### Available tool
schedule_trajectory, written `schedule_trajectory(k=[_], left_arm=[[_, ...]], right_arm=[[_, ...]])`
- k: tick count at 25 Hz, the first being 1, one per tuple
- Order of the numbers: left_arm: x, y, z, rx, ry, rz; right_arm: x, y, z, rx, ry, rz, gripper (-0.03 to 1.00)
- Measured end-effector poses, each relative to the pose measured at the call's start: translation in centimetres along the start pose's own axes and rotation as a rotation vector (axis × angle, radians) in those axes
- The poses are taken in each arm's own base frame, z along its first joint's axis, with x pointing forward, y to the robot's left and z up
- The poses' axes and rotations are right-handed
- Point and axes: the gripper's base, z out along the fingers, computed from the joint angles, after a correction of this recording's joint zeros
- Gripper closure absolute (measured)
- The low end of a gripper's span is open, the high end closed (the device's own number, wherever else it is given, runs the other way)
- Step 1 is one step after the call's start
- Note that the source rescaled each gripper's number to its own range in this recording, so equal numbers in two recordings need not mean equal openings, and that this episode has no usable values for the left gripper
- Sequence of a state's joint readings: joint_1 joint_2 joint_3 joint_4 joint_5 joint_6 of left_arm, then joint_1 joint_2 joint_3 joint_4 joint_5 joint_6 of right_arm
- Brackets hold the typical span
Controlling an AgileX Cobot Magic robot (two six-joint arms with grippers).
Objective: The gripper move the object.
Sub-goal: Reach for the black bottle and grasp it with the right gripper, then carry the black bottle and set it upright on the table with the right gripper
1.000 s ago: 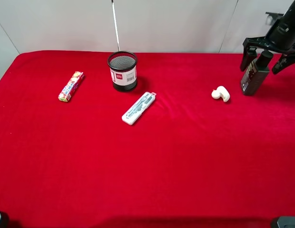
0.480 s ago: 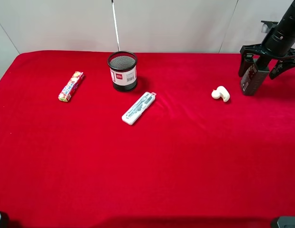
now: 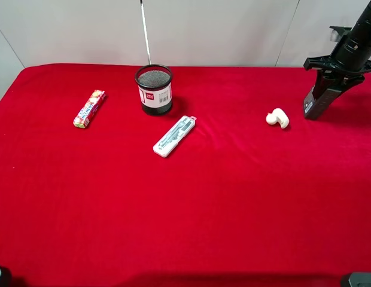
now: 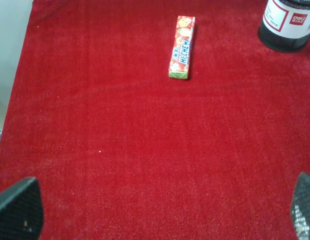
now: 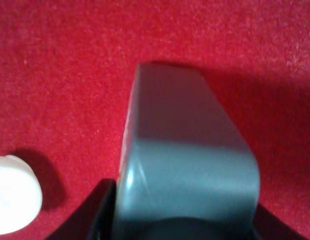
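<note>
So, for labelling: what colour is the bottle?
The bottle is dark grey; right wrist view.

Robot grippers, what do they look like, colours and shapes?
Both are black. The right gripper sits on a thick cylindrical black arm, with a crossbar and thin fingers. The left gripper shows only two rounded black pads with a fine dotted texture. No markings are visible, and cables cannot be made out.
</note>
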State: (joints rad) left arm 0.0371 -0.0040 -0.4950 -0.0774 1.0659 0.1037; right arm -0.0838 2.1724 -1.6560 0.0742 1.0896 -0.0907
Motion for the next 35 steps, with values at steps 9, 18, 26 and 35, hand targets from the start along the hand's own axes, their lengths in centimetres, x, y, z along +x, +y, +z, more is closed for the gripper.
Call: schedule_trajectory(k=[9, 18, 26, 35], left_arm=[[0.0, 0.0, 0.0, 0.000, 0.000, 0.000], [0.0, 0.0, 0.0, 0.000, 0.000, 0.000], [0.0, 0.0, 0.0, 0.000, 0.000, 0.000], [0.0, 0.0, 0.0, 0.000, 0.000, 0.000]], right_arm=[[0.0, 0.0, 0.0, 0.000, 0.000, 0.000, 0.96], [0.1, 0.0, -0.4, 0.000, 0.000, -0.001, 0.96], [0.6, 0.4, -4.0, -0.005, -0.019, -0.005, 0.97], [1.2, 0.7, -6.4, -0.005, -0.037, -0.005, 0.97]])
